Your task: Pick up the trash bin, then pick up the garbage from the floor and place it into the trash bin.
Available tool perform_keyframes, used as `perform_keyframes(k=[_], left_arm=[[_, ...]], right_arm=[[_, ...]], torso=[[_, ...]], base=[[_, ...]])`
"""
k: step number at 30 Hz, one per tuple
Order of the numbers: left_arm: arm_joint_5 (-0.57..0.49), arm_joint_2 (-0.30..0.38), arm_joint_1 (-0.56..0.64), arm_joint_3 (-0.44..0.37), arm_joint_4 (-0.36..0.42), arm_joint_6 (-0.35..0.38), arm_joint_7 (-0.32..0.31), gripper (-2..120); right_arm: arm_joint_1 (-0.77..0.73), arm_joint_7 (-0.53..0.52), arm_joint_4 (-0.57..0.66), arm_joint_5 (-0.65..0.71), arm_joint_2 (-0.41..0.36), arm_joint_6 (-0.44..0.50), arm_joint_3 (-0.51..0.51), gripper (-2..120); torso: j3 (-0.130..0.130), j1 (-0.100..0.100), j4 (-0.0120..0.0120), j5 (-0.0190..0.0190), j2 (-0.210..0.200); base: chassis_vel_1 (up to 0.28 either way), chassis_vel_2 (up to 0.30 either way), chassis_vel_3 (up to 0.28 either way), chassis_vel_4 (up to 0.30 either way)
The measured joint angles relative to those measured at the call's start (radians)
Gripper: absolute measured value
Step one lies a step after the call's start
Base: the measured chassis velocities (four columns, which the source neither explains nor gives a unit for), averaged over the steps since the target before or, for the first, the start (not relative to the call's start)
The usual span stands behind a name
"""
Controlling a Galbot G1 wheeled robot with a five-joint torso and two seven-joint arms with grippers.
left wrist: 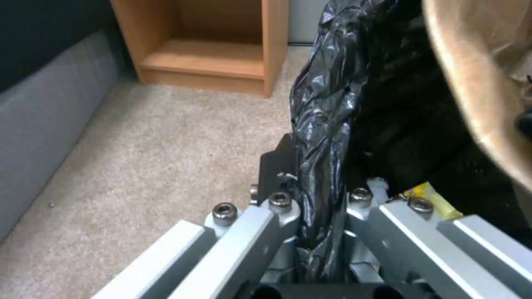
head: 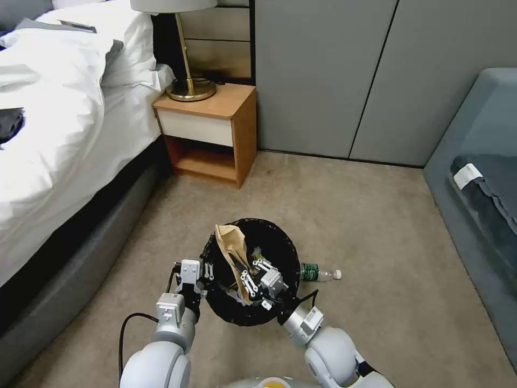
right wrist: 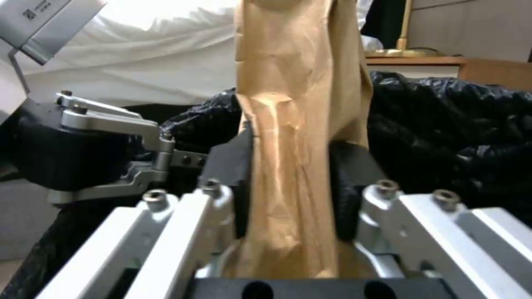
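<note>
The trash bin (head: 284, 243), lined with a black bag, is held just above the carpet in front of me. My left gripper (head: 207, 272) is shut on its near-left rim, and the bag's folded edge (left wrist: 321, 137) is pinched between the jaws (left wrist: 318, 195). My right gripper (head: 249, 278) is over the bin's mouth, shut on a brown paper bag (head: 230, 243) that stands upright in it (right wrist: 299, 83). The pads press both sides of the bag (right wrist: 291, 164). A yellow wrapper (left wrist: 429, 197) lies inside the bin. A clear green-label bottle (head: 319, 274) lies on the floor right of the bin.
A wooden nightstand (head: 210, 129) with a brass lamp (head: 188, 86) stands ahead on the left, beside the bed (head: 54, 140) with white bedding. A grey sofa (head: 479, 178) runs along the right. Open carpet (head: 350, 215) lies between them.
</note>
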State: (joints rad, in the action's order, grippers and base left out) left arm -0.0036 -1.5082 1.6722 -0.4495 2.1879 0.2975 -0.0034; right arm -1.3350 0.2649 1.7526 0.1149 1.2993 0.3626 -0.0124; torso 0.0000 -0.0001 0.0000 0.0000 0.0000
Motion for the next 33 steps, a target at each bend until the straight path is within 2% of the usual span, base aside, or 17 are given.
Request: perform_keyframes(k=[1,4,5,7,8,10,13,15,18,33], left_arm=[[0.0,0.0,0.0,0.0,0.0,0.0,0.0,0],[0.0,-0.001,0.0,-0.001,0.0,0.0,0.0,0],[0.0,-0.001,0.0,-0.001,0.0,0.0,0.0,0],[0.0,-0.001,0.001,-0.002,0.0,0.0,0.0,0],[0.0,-0.001,0.001,-0.002,0.0,0.0,0.0,0],[0.0,-0.001,0.0,-0.003,0.0,0.0,0.0,0],[-0.001,-0.001,-0.001,-0.003,0.0,0.0,0.001,0],[-0.001,-0.001,-0.001,-0.004,0.0,0.0,0.001,0],[-0.001,-0.001,-0.001,-0.004,0.0,0.0,0.001,0],[-0.008,0.006,0.003,-0.017,0.0,0.0,0.003,0]], right_arm=[[0.0,0.0,0.0,0.0,0.0,0.0,0.0,34],[-0.001,0.002,0.003,0.001,-0.001,0.001,-0.004,49],[-0.001,0.002,0.003,0.001,-0.001,0.001,-0.004,49],[-0.002,0.002,0.004,0.001,-0.001,0.001,-0.007,57],[-0.002,0.002,0.004,0.002,-0.001,0.002,-0.009,64],[-0.002,0.002,0.004,0.002,-0.001,0.002,-0.009,67],[-0.003,0.003,0.009,0.002,-0.005,0.002,-0.011,80],[-0.004,0.003,0.011,0.002,-0.006,0.002,-0.011,84],[-0.006,0.005,0.015,0.002,-0.011,0.002,-0.017,98],[-0.025,0.013,0.101,0.007,-0.027,0.02,-0.072,100]], torso=[[0.0,0.0,0.0,0.0,0.0],[0.0,0.0,0.0,0.0,0.0],[0.0,0.0,0.0,0.0,0.0],[0.0,0.0,0.0,0.0,0.0],[0.0,0.0,0.0,0.0,0.0],[0.0,0.0,0.0,0.0,0.0],[0.0,0.0,0.0001,0.0,0.0],[0.0,0.0,0.0,0.0,0.0],[0.0,0.0,0.0001,0.0,0.0],[0.0,0.0,0.0001,0.0,0.0]], base=[[0.0,0.0,0.0,0.0],[0.0,0.0,0.0,0.0],[0.0,0.0,0.0,0.0],[0.0,0.0,0.0,0.0],[0.0,0.0,0.0,0.0],[0.0,0.0,0.0,0.0],[0.0,0.0,0.0,0.0],[0.0,0.0,0.0,0.0],[0.0,0.0,0.0,0.0],[0.0,0.0,0.0,0.0]])
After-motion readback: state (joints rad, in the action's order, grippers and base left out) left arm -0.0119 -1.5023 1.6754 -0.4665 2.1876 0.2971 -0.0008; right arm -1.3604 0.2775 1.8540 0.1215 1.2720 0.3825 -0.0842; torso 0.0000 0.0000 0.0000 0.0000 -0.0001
